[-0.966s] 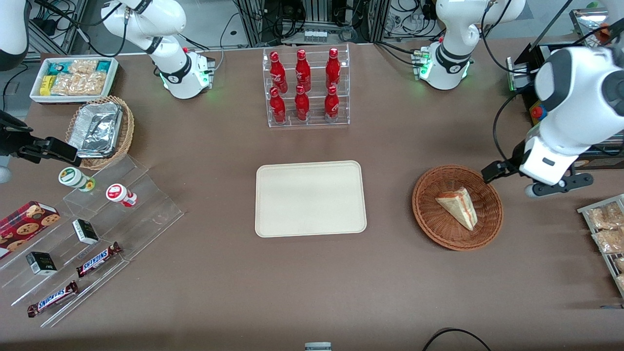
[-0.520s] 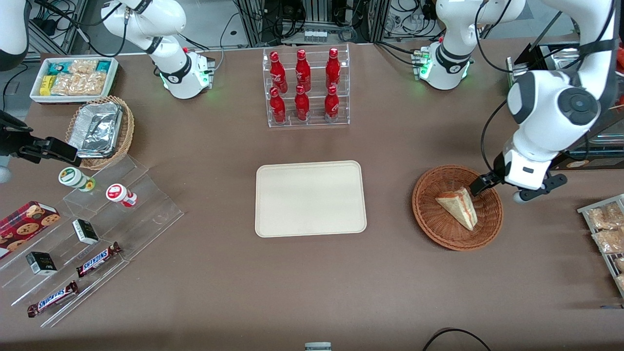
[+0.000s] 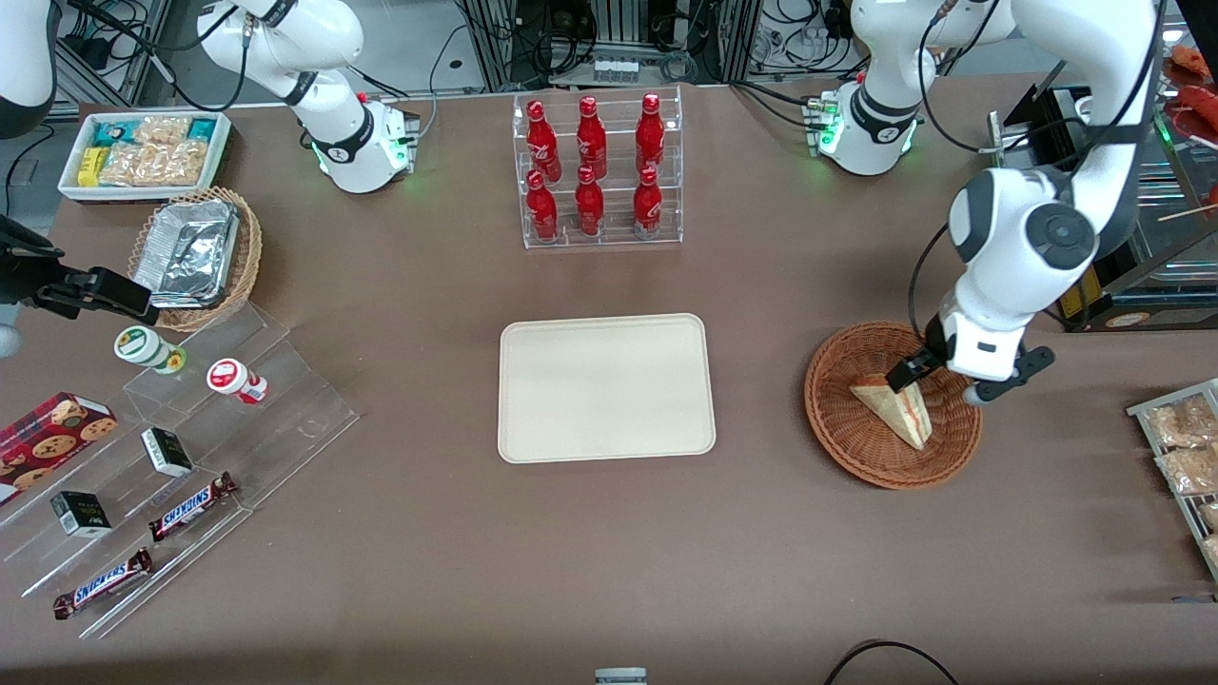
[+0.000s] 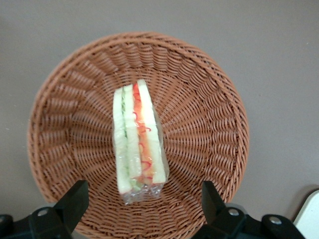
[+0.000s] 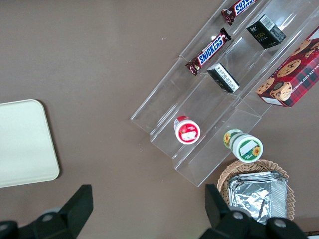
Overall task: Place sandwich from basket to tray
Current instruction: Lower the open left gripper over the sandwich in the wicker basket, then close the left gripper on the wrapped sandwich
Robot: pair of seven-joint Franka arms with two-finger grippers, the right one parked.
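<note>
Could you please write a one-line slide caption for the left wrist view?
Open gripper hovers above the wrapped sandwich lying in the round wicker basket.

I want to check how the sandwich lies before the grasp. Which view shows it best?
The left wrist view: the sandwich lies in the basket, filling layers showing, with the open gripper above it. The front view shows it small, partly covered by the arm. The right wrist view misses it.

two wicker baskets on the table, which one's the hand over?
The reddish-brown basket holding the sandwich, toward the working arm's end. The hand hangs open above it. The lighter tan basket holds foil containers.
</note>
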